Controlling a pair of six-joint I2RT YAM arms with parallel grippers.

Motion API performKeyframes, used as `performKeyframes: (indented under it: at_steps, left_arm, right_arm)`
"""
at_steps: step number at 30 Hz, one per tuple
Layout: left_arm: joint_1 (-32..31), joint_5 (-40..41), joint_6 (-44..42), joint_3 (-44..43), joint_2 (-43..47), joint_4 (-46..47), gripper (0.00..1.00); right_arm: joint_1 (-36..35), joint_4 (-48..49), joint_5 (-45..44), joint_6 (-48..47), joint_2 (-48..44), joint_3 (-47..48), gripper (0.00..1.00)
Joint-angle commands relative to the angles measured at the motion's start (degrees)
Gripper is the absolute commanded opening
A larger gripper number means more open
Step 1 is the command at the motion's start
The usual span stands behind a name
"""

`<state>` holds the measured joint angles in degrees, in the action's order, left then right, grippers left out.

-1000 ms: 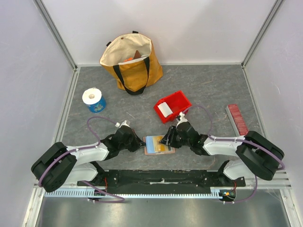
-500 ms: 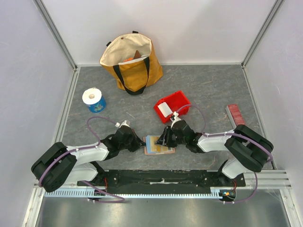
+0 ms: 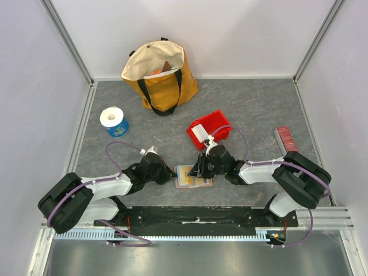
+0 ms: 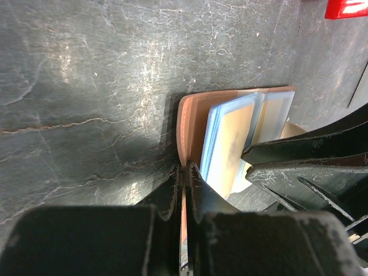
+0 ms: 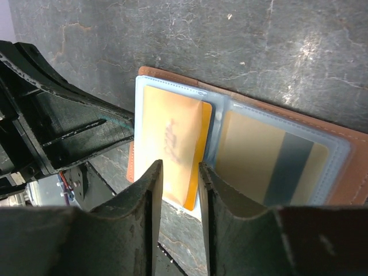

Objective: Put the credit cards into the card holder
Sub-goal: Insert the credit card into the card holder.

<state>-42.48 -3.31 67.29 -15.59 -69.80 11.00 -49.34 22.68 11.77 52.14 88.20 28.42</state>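
Your left gripper (image 4: 183, 172) is clenched on the card holder (image 4: 188, 115), pinching the tan cover at its near edge, right at the fingertips. The holder lies open and flat on the table (image 4: 86, 86), spreading away from those fingers toward your right gripper (image 5: 179, 168).

Your right gripper faces it from the opposite side. Its jaws stand a little apart and grasp nothing. They sit over the near end of a yellow card (image 5: 172, 138), which is wider than the gap between them. You cannot tell whether the tips touch it. That card lies partly in the pale plastic sleeve (image 5: 339, 150) straight ahead of the fingers, its near end sticking out toward them. A second card (image 5: 270, 167), yellowish with a dark stripe, sits in the next pocket, just to the side of the fingers.

The red bin (image 3: 213, 127) lies just beyond your right gripper.
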Motion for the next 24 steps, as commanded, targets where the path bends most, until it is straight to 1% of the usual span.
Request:
performKeyframes:
  at_steps: [1, 3, 6, 8, 10, 13, 17, 18, 20, 24]
  left_arm:
    - [-0.1, 0.7, -0.3, -0.6, -1.3, -0.6, 0.02]
    - [0.0, 0.7, -0.4, -0.8, -1.4, -0.6, 0.02]
    - [0.0, 0.7, -0.5, -1.0, -1.4, -0.8, 0.02]
    - [0.0, 0.8, -0.4, -1.2, -1.2, -1.2, 0.02]
    - [0.0, 1.1, -0.6, -1.2, -0.8, -1.6, 0.02]
    - [0.1, 1.6, -0.8, -1.3, 0.1, -2.5, 0.02]
    - [0.0, 2.3, -1.2, -1.4, 1.4, -3.5, 0.02]
    - [0.0, 2.3, -1.4, -1.5, 1.6, -3.6, 0.02]
    - [0.0, 2.3, -1.9, -2.0, 1.7, -4.1, 0.02]
    - [0.1, 2.3, -3.1, -2.8, 1.9, -4.4, 0.02]
  right_arm:
    - [-0.3, 4.0, 2.9, -0.8, 0.6, 1.2, 0.33]
    - [-0.3, 4.0, 3.2, -1.1, 0.3, 1.4, 0.32]
    - [-0.3, 3.3, 3.4, -1.7, 0.2, 1.7, 0.33]
    - [-0.3, -0.8, 2.3, -2.9, -0.8, 2.7, 0.35]
    - [-0.2, -5.4, -1.0, -5.2, -3.7, 3.6, 0.40]
    - [0.1, -15.5, -6.3, -10.4, -9.1, 7.8, 0.49]
    - [2.8, -24.8, -9.7, -17.1, -13.0, 14.3, 0.56]
    - [3.8, -26.4, -10.1, -18.5, -13.4, 16.0, 0.60]
    - [6.6, -28.2, -10.5, -20.8, -13.5, 19.6, 0.64]
    - [12.0, -31.1, -9.1, -25.2, -9.1, 27.2, 0.72]
